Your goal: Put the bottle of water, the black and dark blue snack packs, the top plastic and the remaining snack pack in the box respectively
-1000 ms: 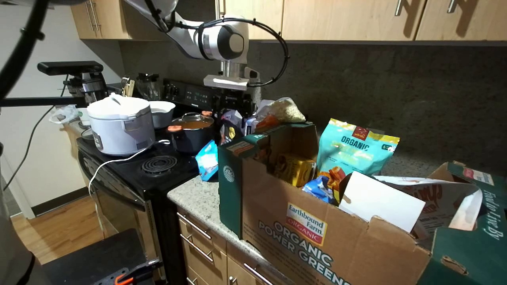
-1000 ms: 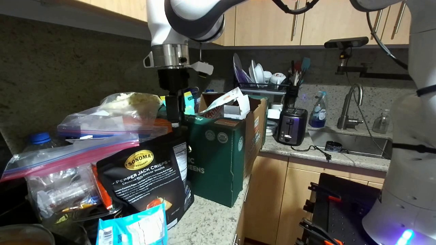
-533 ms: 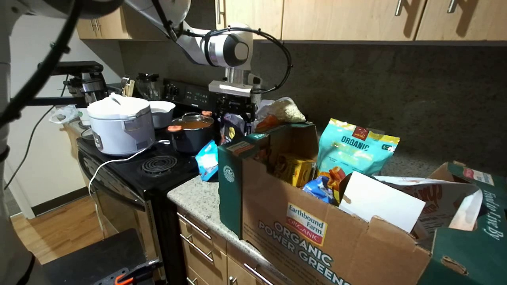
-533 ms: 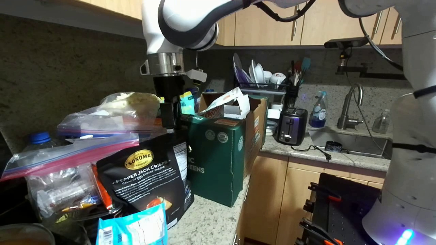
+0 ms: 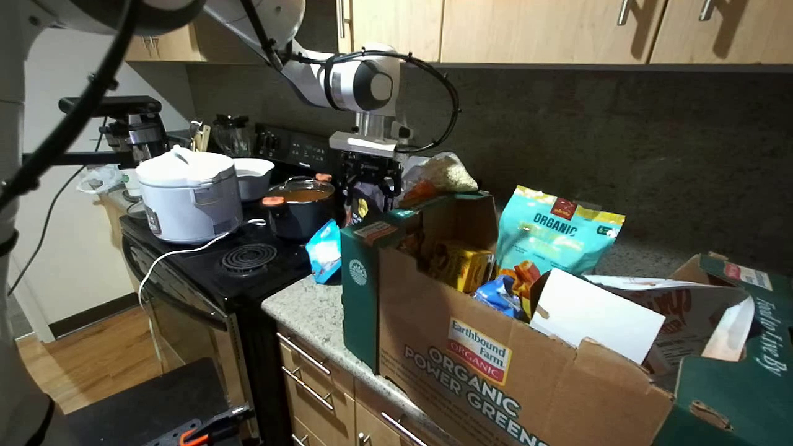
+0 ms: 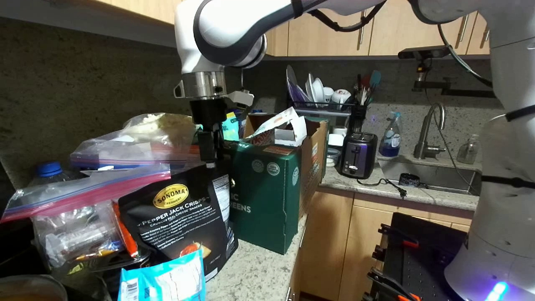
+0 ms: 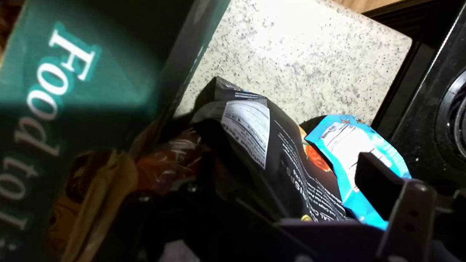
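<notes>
In an exterior view, the black snack pack [image 6: 175, 219] stands tilted, with the big open box [image 6: 267, 188] near its three o'clock. The bright blue pack [image 6: 164, 279] is at six, the blue-topped bottle [image 6: 49, 169] at ten, the top plastic bag [image 6: 136, 144] at eleven.

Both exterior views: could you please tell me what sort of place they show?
A kitchen, probably a home one, though the pictures do not settle that last point. What shows it: the black stove, the sink and the toaster.
</notes>
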Robot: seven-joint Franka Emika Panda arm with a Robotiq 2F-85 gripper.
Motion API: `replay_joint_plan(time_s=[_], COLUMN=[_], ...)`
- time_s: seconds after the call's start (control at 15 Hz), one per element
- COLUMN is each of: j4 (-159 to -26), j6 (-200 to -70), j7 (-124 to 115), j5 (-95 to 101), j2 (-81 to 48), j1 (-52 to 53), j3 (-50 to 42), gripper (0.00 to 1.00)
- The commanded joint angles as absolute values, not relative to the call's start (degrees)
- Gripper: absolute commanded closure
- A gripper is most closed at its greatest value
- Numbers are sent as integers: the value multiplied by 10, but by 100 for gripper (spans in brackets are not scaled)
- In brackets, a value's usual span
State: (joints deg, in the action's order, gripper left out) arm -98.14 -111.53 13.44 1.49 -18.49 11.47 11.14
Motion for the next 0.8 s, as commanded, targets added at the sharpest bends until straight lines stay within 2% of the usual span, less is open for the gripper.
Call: replay_joint_plan(time_s=[0.0,0.53,0.6,0.73], j4=[-977,-989,-990,-993], j6=[-1111,-1112,-1111,-1106], j7=[133,118,116,112], j5=[11,22,21,21], j2=[-194,-193,-188,-172], j1=[111,110,110,111], j3=[111,104,105,105], gripper=[34,95,99,100])
